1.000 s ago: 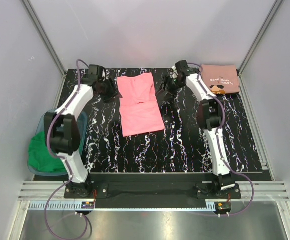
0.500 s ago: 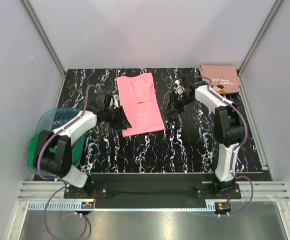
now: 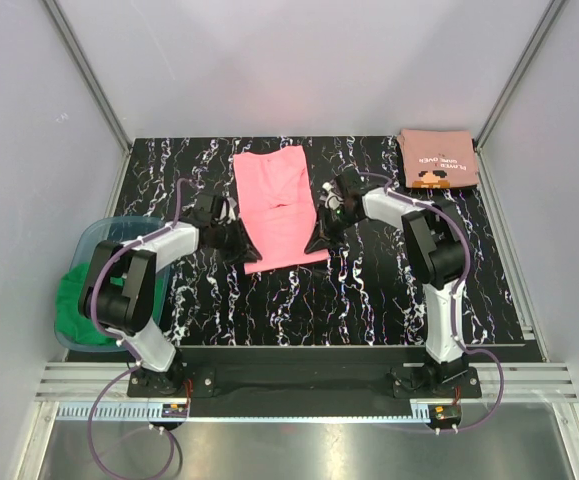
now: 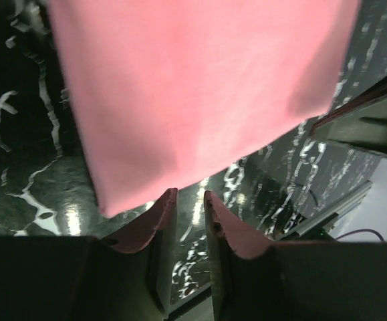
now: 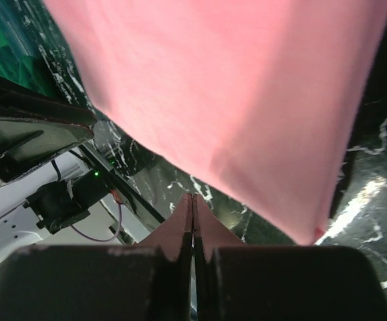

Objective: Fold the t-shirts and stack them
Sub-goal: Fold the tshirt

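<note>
The bright pink t-shirt (image 3: 274, 200) lies flat as a long strip in the middle of the black marbled table (image 3: 369, 290). The salmon t-shirt (image 3: 437, 160) with white lettering sits folded at the far right corner. My left gripper (image 3: 247, 248) is low at the pink shirt's near left corner. In the left wrist view its fingers (image 4: 188, 199) stand a little apart with nothing between them, just short of the cloth's edge (image 4: 200, 87). My right gripper (image 3: 315, 243) is at the near right corner, shut and empty (image 5: 192, 197), with the pink cloth (image 5: 233, 87) just ahead of it.
A clear blue bin (image 3: 89, 245) holding green cloth (image 3: 79, 300) stands at the table's left edge. Metal frame rails and grey walls enclose the table. The arm bases sit on the near rail (image 3: 299, 380).
Both arms swung from the shirt's far end back to its near corners. The right gripper closed fully. The left gripper's gap narrowed. The pink shirt's upper fold lies as it did before.
</note>
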